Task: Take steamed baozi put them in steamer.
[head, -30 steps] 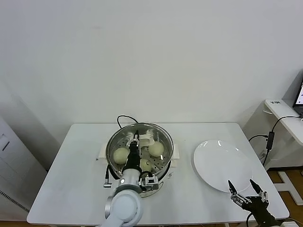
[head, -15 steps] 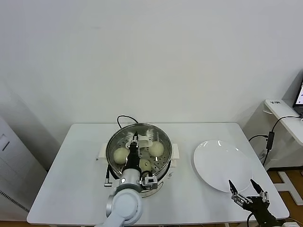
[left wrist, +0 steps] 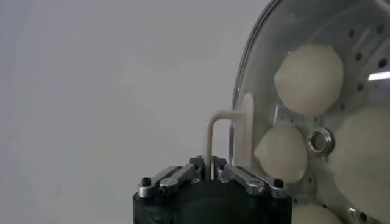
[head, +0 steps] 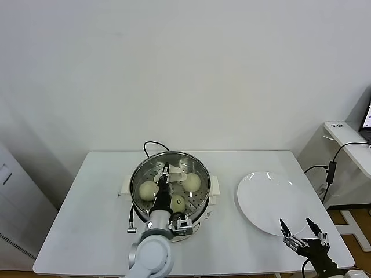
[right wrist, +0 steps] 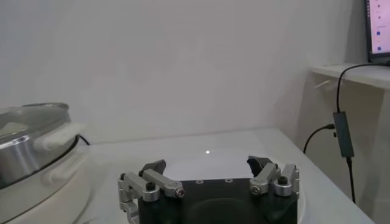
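The left gripper (head: 167,174) is at the handle of the steamer's glass lid, above the steamed baozi (head: 147,189) on the perforated tray. The right gripper (head: 301,230) waits with fingers spread by the plate (head: 272,202) (well apart). No readable writing.

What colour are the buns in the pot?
Creamy white buns, clearest in the left wrist view.

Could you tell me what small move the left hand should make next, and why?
Probably open the left fingers wider, to let go of the handle of the lid on the steamer: four baozi lie on its tray, the plate is bare, and the hand hangs over them. The right hand sits open by the plate.
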Motion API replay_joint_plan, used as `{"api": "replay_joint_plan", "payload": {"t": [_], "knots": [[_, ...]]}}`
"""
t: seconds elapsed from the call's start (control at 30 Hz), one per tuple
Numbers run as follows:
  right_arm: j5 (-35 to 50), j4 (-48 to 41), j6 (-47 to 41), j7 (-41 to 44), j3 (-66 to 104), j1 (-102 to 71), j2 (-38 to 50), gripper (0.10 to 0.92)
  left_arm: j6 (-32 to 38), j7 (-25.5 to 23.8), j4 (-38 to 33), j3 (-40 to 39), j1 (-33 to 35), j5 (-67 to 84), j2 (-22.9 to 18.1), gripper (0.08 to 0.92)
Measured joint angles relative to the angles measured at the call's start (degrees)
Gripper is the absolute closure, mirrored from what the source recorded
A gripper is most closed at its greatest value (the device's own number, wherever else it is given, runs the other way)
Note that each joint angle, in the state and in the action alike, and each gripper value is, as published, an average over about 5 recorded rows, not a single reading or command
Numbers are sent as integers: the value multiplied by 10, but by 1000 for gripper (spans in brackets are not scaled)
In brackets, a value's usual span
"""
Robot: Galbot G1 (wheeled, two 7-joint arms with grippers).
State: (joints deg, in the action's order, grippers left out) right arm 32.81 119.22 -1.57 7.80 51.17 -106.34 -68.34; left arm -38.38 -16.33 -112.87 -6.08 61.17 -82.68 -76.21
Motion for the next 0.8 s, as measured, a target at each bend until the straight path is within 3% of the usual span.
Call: {"api": "replay_joint_plan", "payload": {"t": [0.57,0.8], "knots": [[5,-13,0,-3,-21,26,14,203,13,44,-124,40,46,270,70,221],[8,-22,-3,-10,-39,58,32,203,85,85,-154,86,63,404,89,178]]}}
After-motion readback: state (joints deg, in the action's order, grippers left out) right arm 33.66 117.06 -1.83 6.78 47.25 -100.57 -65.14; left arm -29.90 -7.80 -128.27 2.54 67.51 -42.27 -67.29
